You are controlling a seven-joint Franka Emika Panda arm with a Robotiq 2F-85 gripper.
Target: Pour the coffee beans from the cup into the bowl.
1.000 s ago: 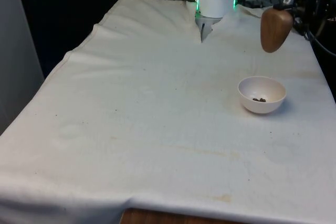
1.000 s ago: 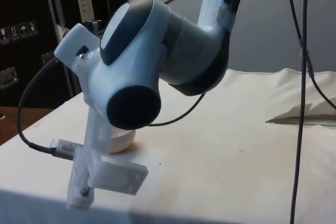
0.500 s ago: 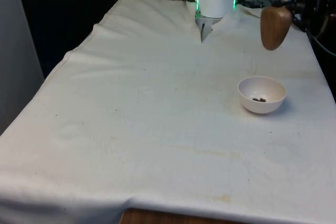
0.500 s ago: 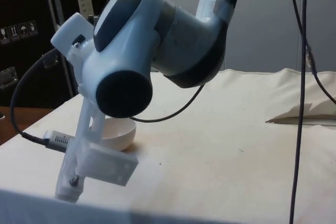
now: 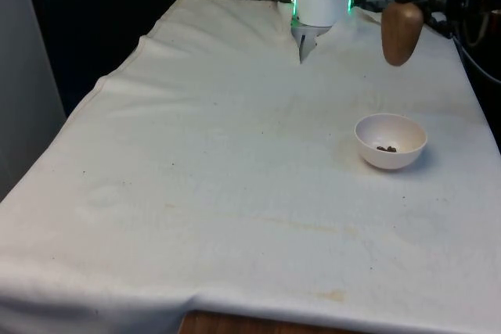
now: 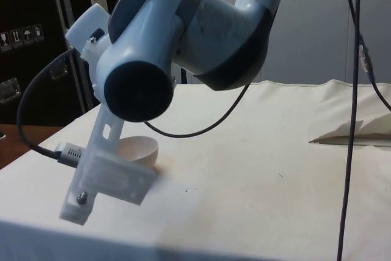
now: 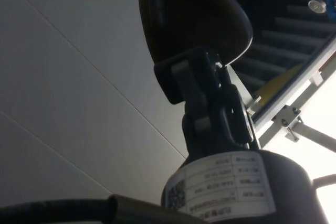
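Brown cup held aloft, upended, above counter toward far end on front view's right. Pincer clenched on cup — dark fingers clamp its wall in wrist view. White bowl on cloth nearer camera than cup — few coffee beans inside.

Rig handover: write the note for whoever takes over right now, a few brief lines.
Gripper: shut on the brown cup, held in the air above the table's far end, beyond the bowl.
Bowl: white, on the cloth at the front view's right, with a few coffee beans at its bottom.
Done: beans are in the bowl.
Left: I cannot see whether the cup holds more; check, then set it down.
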